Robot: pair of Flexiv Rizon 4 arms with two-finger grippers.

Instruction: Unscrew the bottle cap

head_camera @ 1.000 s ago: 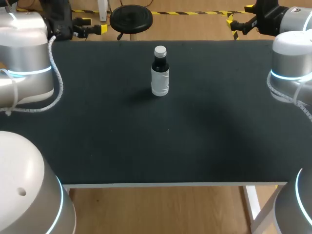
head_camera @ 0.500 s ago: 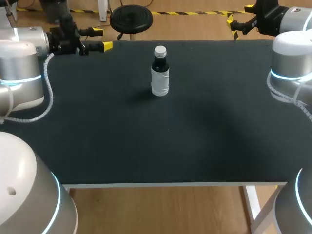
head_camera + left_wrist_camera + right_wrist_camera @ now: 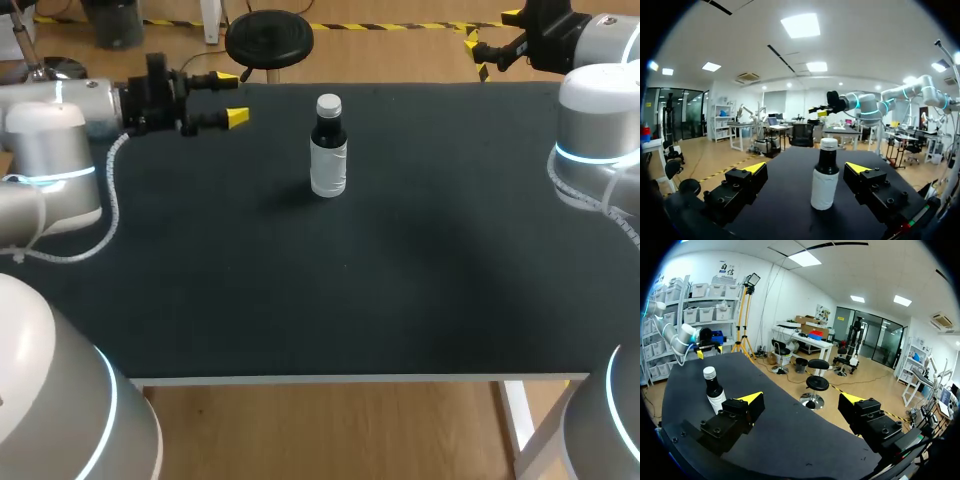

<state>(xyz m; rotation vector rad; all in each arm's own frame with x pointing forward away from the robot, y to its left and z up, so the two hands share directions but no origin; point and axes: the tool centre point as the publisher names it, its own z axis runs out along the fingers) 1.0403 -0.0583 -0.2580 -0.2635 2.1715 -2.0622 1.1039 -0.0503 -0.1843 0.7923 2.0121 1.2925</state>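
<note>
- Small dark bottle (image 3: 328,165) with white label and round white cap (image 3: 328,104), upright on the black surface (image 3: 300,300), toward 12 o'clock of its middle.
- Left jaws spread wide, gripping nothing, at 10 o'clock of the bottle, well apart from it, yellow tips aimed its way.
- Right jaws likewise spread and empty, at 2 o'clock, by the surface's far edge.
</note>
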